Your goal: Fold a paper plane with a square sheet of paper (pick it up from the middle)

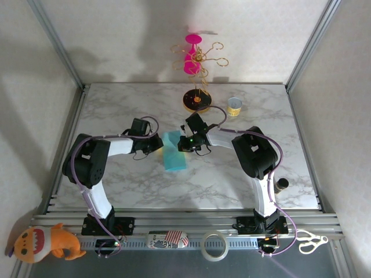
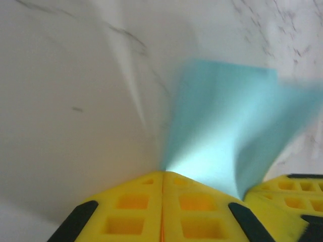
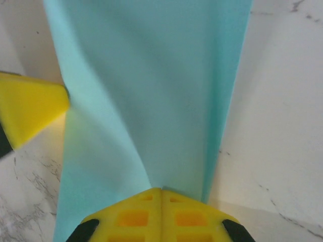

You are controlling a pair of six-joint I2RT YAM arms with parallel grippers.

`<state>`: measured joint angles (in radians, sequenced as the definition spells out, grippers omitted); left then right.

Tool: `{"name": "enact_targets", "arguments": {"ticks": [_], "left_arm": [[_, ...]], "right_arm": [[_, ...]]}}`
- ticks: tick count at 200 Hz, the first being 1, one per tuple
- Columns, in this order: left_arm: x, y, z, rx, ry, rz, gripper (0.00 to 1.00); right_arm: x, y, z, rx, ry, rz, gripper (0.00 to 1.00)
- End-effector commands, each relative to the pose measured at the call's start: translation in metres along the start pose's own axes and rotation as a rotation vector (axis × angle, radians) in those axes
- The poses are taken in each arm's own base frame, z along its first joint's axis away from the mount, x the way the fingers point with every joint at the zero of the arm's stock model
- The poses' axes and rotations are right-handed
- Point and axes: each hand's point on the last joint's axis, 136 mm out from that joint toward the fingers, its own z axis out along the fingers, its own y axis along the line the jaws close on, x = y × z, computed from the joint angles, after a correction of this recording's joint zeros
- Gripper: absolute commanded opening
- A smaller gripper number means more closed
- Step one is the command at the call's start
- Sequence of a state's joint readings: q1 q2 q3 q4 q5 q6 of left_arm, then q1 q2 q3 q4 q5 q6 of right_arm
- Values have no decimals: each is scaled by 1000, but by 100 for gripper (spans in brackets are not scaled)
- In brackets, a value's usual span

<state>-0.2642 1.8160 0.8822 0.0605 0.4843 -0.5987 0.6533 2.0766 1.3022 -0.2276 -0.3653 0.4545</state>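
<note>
Teal sheet of paper (image 1: 174,152): mid-table, bent into a narrow band, lying between the two grippers. Left gripper (image 2: 163,174): yellow fingers pressed together, pinching the sheet's left edge. Right gripper (image 3: 161,190): fingers closed tight on the opposite edge. Marble table (image 1: 243,174) underneath. Black-and-yellow stand base (image 1: 197,99) sits farther back, well apart from the sheet.

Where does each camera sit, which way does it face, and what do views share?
Top external: above and behind the arms, looking down at the table; both arms show.
Left wrist: on that wrist, looking along the left gripper, shut on the paper.
Right wrist: on that wrist, looking along the right gripper, shut on the paper.
Shared: both wrist views catch the paper and the other gripper.
</note>
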Motion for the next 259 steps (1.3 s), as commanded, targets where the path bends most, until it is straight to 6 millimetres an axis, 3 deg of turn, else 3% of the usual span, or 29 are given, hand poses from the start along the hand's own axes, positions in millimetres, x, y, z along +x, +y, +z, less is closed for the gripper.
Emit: {"name": "enact_targets", "arguments": {"ticks": [1, 38, 57, 112, 156, 176, 194, 215, 237, 259], "left_arm": [[-19, 26, -19, -118, -48, -2, 7], [-18, -47, -31, 136, -50, 38, 8], [-9, -62, -21, 183, -24, 52, 8], [-9, -41, 19, 119, 22, 5, 8], [-30, 23, 23, -40, 11, -51, 7], [-44, 38, 16, -70, -10, -66, 7], [-53, 25, 6, -26, -22, -40, 8], [-58, -8, -6, 68, -33, 6, 8], [-51, -43, -13, 160, -24, 48, 8], [-42, -57, -7, 186, -10, 54, 8]], "right_arm": [[81, -123, 14, 449, 237, 90, 2], [78, -121, 14, 442, 232, 87, 2], [79, -121, 16, 436, 240, 90, 2], [82, -122, 16, 437, 249, 83, 1], [86, -127, 16, 442, 255, 83, 2], [86, -128, 14, 442, 254, 80, 2], [86, -128, 14, 442, 251, 80, 2], [85, -127, 14, 438, 251, 79, 2], [84, -126, 14, 438, 251, 78, 2], [86, -128, 15, 439, 257, 80, 2]]}}
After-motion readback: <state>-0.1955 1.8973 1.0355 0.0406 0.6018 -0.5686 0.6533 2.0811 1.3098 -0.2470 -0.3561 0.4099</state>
